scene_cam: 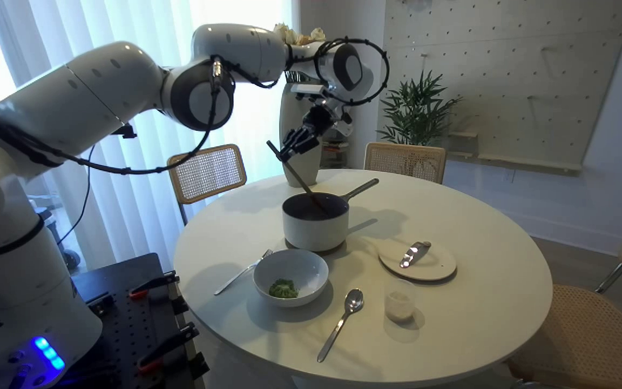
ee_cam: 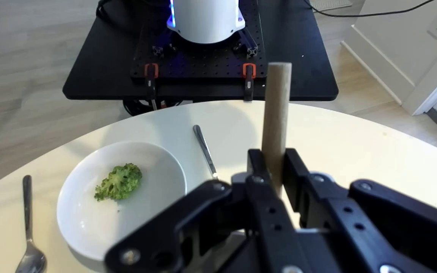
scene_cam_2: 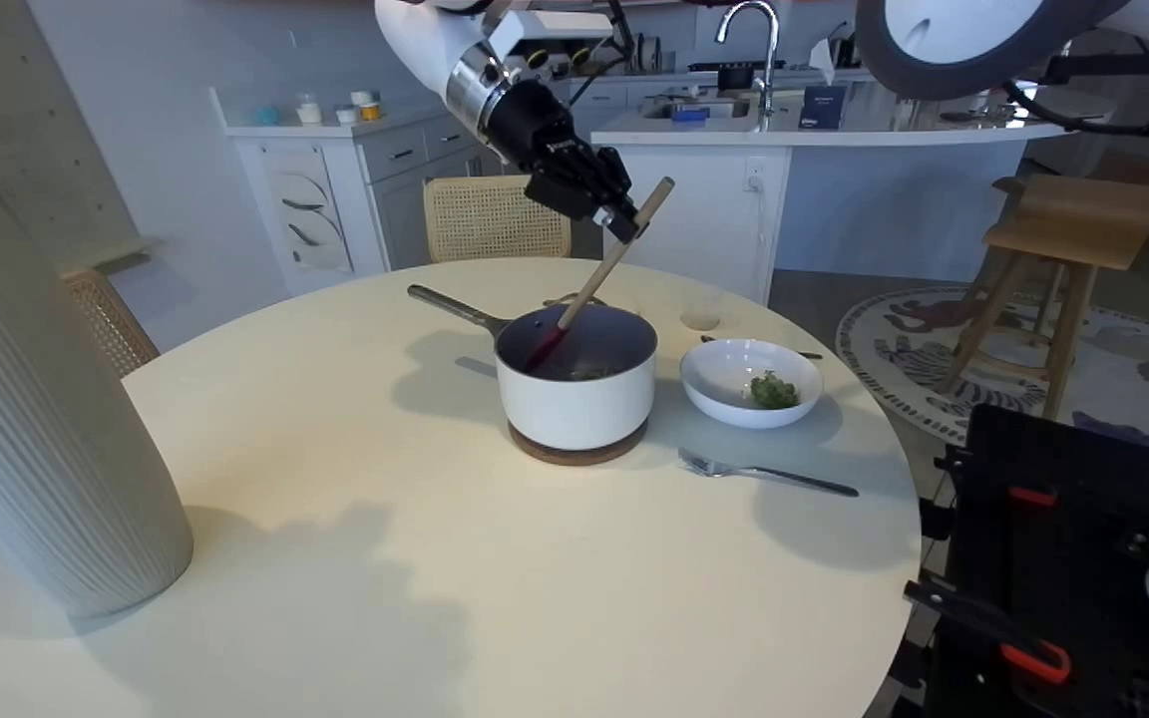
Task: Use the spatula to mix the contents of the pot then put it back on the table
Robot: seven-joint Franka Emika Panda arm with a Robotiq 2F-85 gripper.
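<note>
In an exterior view the arm arches from nine o'clock over the table, its tool angled toward eight, gripping the spatula, which leans from eleven into the pot.

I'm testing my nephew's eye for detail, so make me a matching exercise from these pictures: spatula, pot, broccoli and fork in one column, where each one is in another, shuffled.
Things
1. spatula
2. pot
3. broccoli
4. fork

Places
A. inside the white bowl
B. lying directly on the table
C. on a round brown mat
D. held between the fingers, lower end inside a vessel

Right pairs: 1-D, 2-C, 3-A, 4-B
</note>
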